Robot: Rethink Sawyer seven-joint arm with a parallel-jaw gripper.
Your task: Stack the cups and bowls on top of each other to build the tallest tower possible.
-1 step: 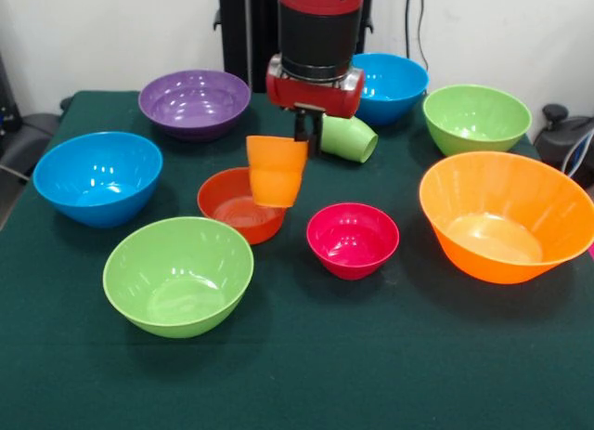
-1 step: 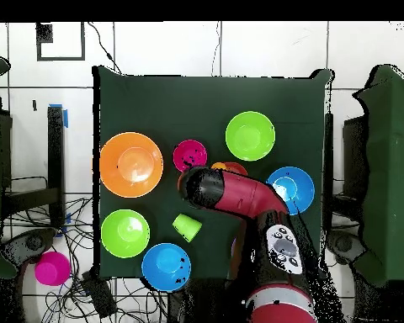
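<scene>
Front view, hand grasping ribbed orange cup, above glossy red-orange bowl.

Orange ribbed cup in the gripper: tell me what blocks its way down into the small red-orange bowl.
Nothing visible does. The orange ribbed plastic cup hangs just above the small glossy red-orange bowl, whose inside is empty.

8 bowls, 2 cups

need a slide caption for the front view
Sawyer gripper holds the orange cup above the small red-orange bowl, with the light green cup lying on its side behind.
</scene>
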